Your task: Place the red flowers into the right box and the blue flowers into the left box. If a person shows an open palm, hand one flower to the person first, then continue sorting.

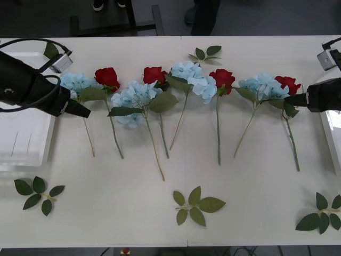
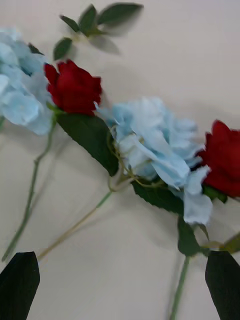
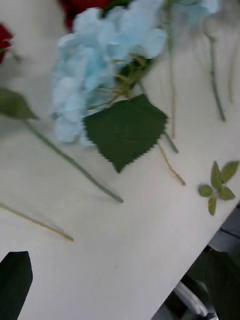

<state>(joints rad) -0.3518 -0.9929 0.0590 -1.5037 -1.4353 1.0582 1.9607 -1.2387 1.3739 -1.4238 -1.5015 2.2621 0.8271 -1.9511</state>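
Observation:
Several red flowers (image 1: 107, 77) and blue flowers (image 1: 134, 98) lie in a row across the table, heads toward the far side. My left gripper (image 1: 80, 110) hovers open by the leftmost blue flower (image 1: 77, 82), beside the left box (image 1: 26, 144). In its wrist view (image 3: 120, 290) a blue flower (image 3: 95, 70) with a big leaf lies ahead. My right gripper (image 1: 292, 100) is open next to the rightmost red flower (image 1: 288, 84), near the right box (image 1: 333, 133). Its wrist view (image 2: 120, 290) looks onto a blue flower (image 2: 155, 145) between two red flowers (image 2: 75, 87).
Loose green leaf sprigs lie near the front left (image 1: 37, 193), front middle (image 1: 196, 205), front right (image 1: 322, 213) and far middle (image 1: 205, 53). Open table surface runs along the front edge between the sprigs.

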